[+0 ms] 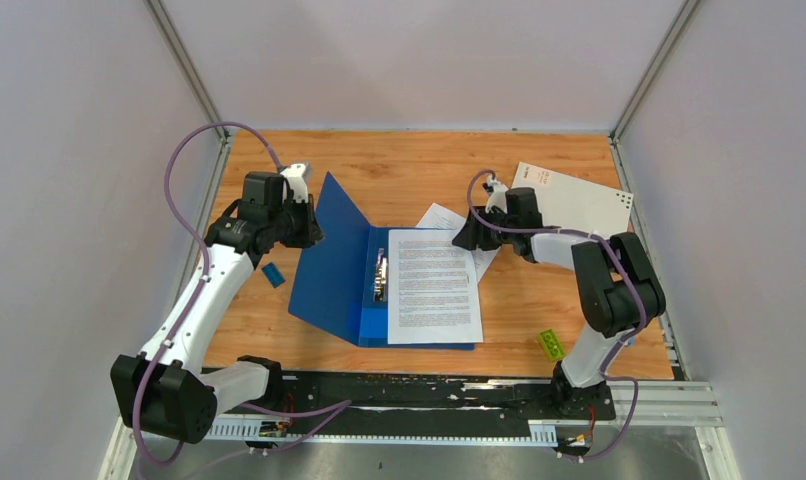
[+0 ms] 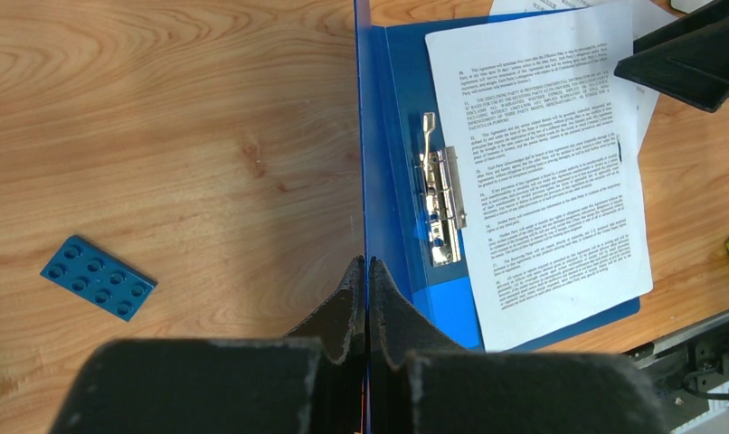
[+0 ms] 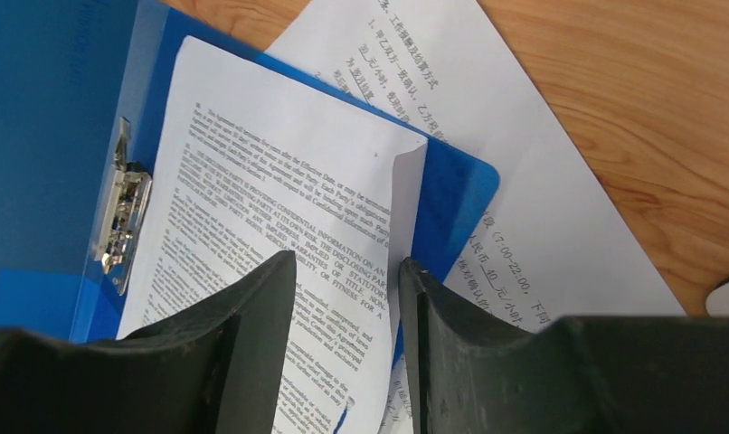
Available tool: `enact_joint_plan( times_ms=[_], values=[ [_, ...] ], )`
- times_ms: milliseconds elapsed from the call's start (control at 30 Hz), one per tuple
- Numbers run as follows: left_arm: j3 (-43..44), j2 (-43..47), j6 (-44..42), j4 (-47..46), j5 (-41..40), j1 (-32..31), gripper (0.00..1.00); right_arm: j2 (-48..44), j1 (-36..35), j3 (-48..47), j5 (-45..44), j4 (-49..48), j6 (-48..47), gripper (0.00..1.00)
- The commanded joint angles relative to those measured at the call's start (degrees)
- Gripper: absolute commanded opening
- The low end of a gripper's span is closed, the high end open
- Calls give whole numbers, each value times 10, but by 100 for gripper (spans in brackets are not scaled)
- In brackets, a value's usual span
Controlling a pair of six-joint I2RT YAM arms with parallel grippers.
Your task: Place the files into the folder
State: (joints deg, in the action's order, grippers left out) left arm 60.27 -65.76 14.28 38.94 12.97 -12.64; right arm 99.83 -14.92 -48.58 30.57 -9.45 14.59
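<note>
The blue folder (image 1: 329, 260) lies open on the wooden table, its left cover tilted up. My left gripper (image 1: 304, 225) is shut on that cover's edge, which shows as a thin blue line between the closed fingertips (image 2: 368, 267). One printed sheet of the files (image 1: 434, 285) rests on the folder's right half beside the metal clip (image 2: 442, 199). A second sheet (image 1: 449, 220) lies partly under the folder's far right corner. My right gripper (image 3: 347, 271) is open over the first sheet's (image 3: 279, 181) curled right edge, near the second sheet (image 3: 487, 136).
A stiff white cover (image 1: 574, 200) lies at the back right, behind the right arm. A small blue studded plate (image 1: 273, 275) sits left of the folder. A green brick (image 1: 551, 344) is near the right arm's base. Grey walls close in both sides.
</note>
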Motion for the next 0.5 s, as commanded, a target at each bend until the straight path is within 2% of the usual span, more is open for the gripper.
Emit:
enact_joint_plan(
  times_ms=[0,100,133,233,333,367,467],
  values=[
    [-4,14,2,0,8,-4,0,8,1,-18,-16,20,-42,48],
    [-3,14,1,2,7,-4,0,12,1,-14,-8,9,-47,50],
    [-3,15,0,2,6,-4,0,14,1,-15,-2,4,-46,47],
    [-3,15,1,2,6,-4,0,27,1,-17,1,-6,-43,31],
    [-5,17,3,0,4,-4,0,30,0,-30,-16,26,-42,4],
    [-6,18,3,-1,1,-4,0,22,1,-37,-26,47,-42,0],
    [-11,17,-1,-1,-10,-4,0,-20,1,-35,-11,74,-48,0]
  ],
)
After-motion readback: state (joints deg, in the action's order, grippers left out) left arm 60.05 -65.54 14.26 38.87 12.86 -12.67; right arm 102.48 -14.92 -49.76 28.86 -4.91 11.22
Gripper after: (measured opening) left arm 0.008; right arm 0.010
